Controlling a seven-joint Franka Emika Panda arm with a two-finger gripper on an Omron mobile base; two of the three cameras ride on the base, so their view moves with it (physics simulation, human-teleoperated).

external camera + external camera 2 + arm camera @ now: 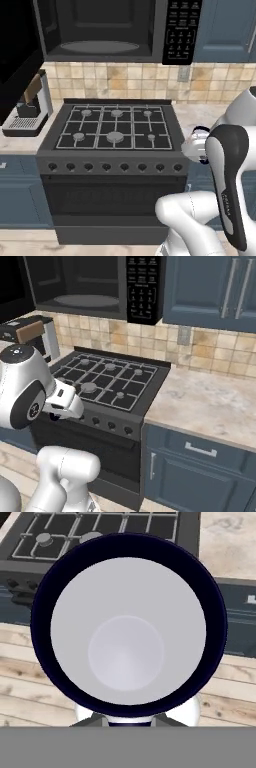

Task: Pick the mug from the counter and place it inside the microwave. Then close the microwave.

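The mug (pixel 127 632) takes up most of the hand view, seen straight into its mouth: a dark navy rim around a pale grey-white inside. My gripper (pixel 129 721) is shut on it from below, its fingers mostly hidden behind the mug. In the left base view the gripper (pixel 196 145) hangs off the stove's front right corner, below the height of the microwave (pixel 100 30). The microwave stands open above the stove, with its black door (pixel 15 50) swung out to the left and its keypad (pixel 145 286) on the right. The beige counter (pixel 210 401) lies to the right of the stove.
A black gas stove (pixel 112 127) with grates and a row of front knobs sits under the microwave. A coffee machine (pixel 32 107) stands on the counter to its left. Blue wall cabinets (pixel 215 286) hang at the right, blue drawers (pixel 200 466) below. Wooden floor (pixel 30 672) lies beneath the hand.
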